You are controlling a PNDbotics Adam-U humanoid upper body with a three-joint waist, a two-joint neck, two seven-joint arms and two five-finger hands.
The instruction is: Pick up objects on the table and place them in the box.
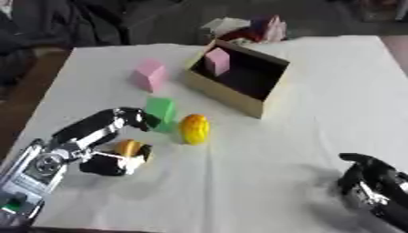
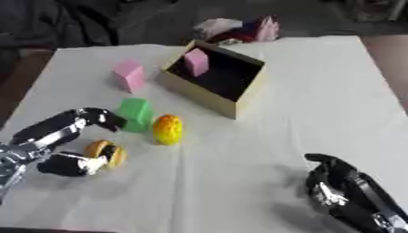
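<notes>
Orange thing behind left thumb [image 1: 119, 119]

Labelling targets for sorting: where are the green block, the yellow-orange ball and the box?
green block [image 1: 161, 110], left eye view, front face
yellow-orange ball [image 1: 194, 129], left eye view, middle
box [image 1: 227, 96], left eye view, front wall

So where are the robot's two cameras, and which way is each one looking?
Left eye view: in the robot's head, looking down at the white table; the left hand shows open, its thumb in front of an orange thing, the right hand at the lower right.
Right eye view: beside it in the head, facing the same way; both hands show again, shifted a little leftward.
Both share the box holding a pink block, plus another pink block, a green block and a yellow-orange ball.
</notes>
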